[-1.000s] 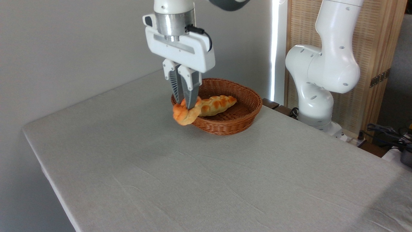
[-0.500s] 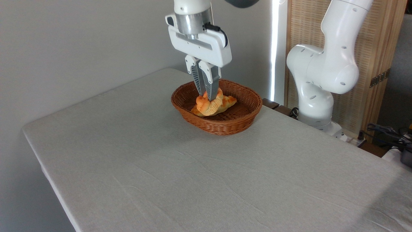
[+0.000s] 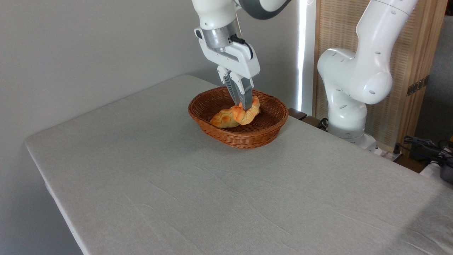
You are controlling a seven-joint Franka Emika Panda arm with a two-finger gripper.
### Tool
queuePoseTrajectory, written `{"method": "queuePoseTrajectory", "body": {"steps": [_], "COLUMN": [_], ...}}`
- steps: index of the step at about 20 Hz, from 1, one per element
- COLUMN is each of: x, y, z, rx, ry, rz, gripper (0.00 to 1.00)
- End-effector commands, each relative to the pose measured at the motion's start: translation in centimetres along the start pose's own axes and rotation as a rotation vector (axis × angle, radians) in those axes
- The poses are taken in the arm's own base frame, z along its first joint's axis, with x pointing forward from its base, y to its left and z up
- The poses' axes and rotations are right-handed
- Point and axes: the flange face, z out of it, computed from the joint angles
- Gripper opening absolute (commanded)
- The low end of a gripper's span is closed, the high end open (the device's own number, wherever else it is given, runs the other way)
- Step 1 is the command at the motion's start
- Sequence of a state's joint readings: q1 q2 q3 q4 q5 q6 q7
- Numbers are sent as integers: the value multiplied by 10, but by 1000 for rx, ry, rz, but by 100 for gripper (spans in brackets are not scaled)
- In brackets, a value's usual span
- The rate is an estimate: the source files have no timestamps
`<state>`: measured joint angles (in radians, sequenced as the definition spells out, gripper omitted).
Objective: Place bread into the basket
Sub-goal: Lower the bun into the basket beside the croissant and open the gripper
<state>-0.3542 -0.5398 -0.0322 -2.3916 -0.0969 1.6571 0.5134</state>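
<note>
The brown wicker basket (image 3: 247, 136) stands at the far side of the table. Over its inside, my gripper (image 3: 244, 105) points down, shut on the orange-golden bread (image 3: 246, 115). The bread hangs low within the basket rim, partly in front of a paler braided loaf (image 3: 223, 119) lying in the basket. Whether the bread touches the loaf or the basket floor I cannot tell.
The robot's white base (image 3: 348, 102) stands right of the basket, beyond the table edge. A wooden screen (image 3: 407, 53) rises behind it. Cables (image 3: 424, 145) lie at the far right. The grey tablecloth (image 3: 212, 198) covers the table toward the camera.
My gripper carried the bread from beside the basket's left rim to the right and back, over the basket, then lowered it further right inside.
</note>
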Motion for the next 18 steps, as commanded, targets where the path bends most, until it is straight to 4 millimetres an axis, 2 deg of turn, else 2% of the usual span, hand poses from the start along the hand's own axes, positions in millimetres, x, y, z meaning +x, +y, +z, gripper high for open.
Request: {"method": "queuePoseTrajectory", "body": {"steps": [1, 5, 11, 13, 15, 16, 18], "x": [3, 10, 18, 18, 20, 18, 18], "y": [5, 1, 11, 12, 8, 0, -27], "z": [18, 19, 23, 20, 2, -13, -58], "rx": [-32, -10, -6, -5, 11, 19, 38], "ry": [-15, 18, 8, 9, 43, 75, 163], "rz": [31, 60, 253, 245, 238, 221, 169], "gripper": [100, 100, 100, 100, 100, 100, 100]}}
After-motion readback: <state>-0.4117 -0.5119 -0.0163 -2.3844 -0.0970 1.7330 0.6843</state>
